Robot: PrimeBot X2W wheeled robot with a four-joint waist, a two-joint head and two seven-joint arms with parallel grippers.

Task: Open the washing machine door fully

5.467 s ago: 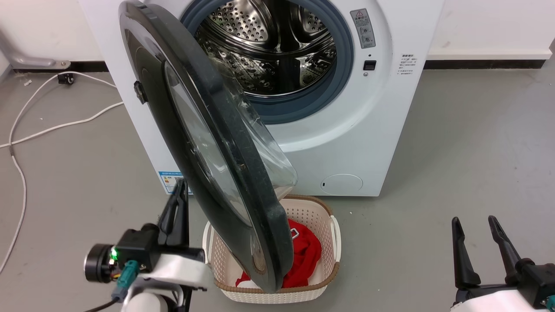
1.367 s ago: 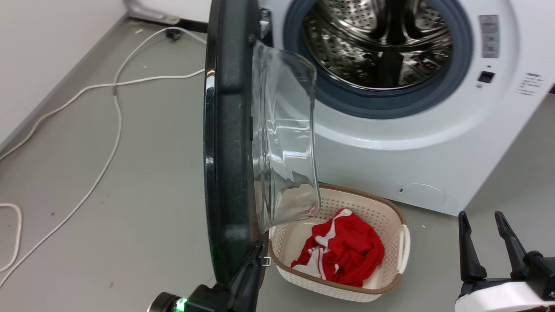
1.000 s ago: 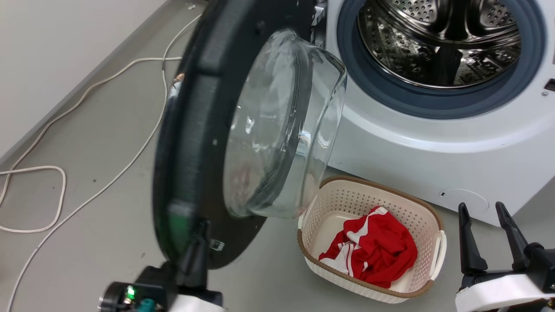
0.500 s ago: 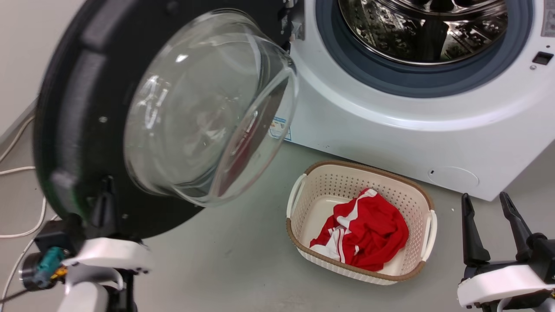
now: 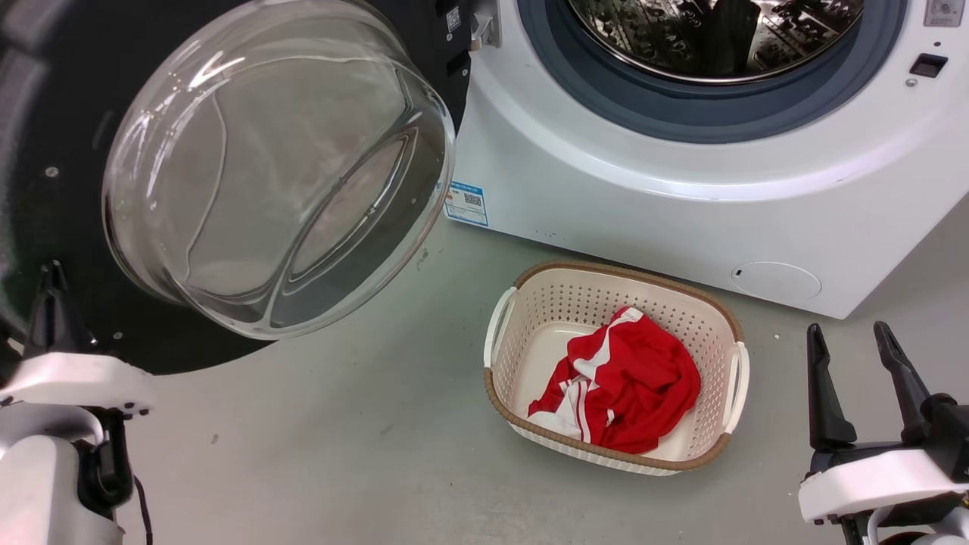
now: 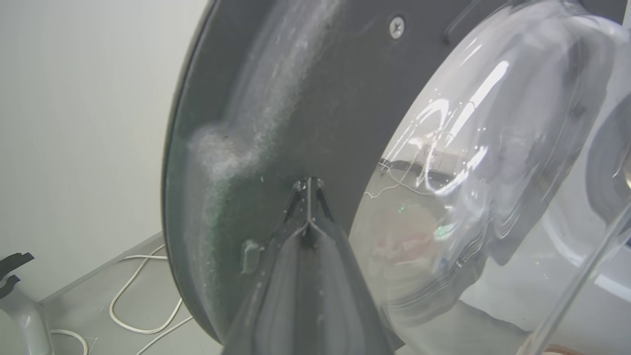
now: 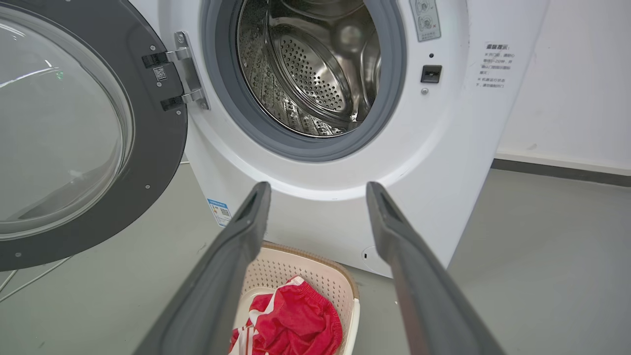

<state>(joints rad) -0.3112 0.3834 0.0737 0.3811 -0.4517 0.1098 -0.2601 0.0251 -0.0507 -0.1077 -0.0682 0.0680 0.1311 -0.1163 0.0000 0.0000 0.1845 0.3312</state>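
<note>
The washing machine (image 5: pixel 681 204) stands with its steel drum (image 7: pixel 305 64) exposed. The washing machine door (image 5: pixel 60 189) is swung far out to the left on its metal hinge (image 7: pixel 190 69), inner face and clear glass bowl (image 5: pixel 280 166) turned toward me. My left gripper (image 5: pixel 51 303) is shut with nothing between its fingers, and its tips (image 6: pixel 308 186) rest against the door's black inner face (image 6: pixel 296 98) near the outer rim, beside the bowl. My right gripper (image 5: pixel 848 337) hangs open at the lower right, well clear of the machine (image 7: pixel 443 148), with its fingers spread (image 7: pixel 319 187).
A cream perforated basket (image 5: pixel 530 303) holding a red garment (image 5: pixel 628 386) sits on the grey floor before the machine. A round white filter cap (image 5: pixel 776 280) and a blue label (image 5: pixel 465 204) mark the machine's lower front. White cables (image 6: pixel 143 305) lie by the wall behind the door.
The door has swung from half open to wide open on the left, with my shut left gripper travelling left against it. The head camera shifted. My right gripper stayed open but moved a short way.
</note>
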